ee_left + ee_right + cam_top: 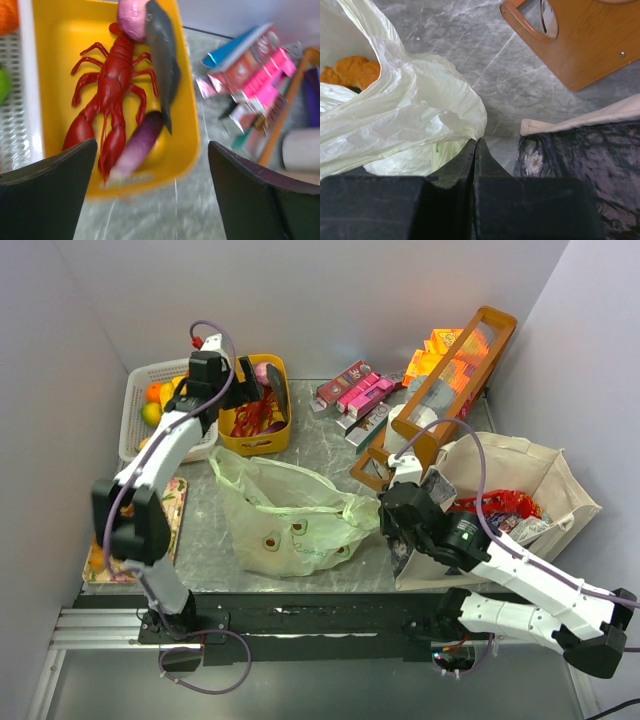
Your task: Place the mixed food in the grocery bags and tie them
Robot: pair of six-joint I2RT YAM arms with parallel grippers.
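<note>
Green bag [285,520] crosswise, bunched end rightward

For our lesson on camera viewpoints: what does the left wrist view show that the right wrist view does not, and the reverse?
Only the left wrist: a yellow basket holding a red lobster and a grey fish, with pink boxes to its right, seen past the open left gripper.
Only the right wrist: the pale green plastic bag with a golden-brown pastry inside, the wooden crate, the canvas tote, and the shut right gripper.
Both: the grey marbled table.
</note>
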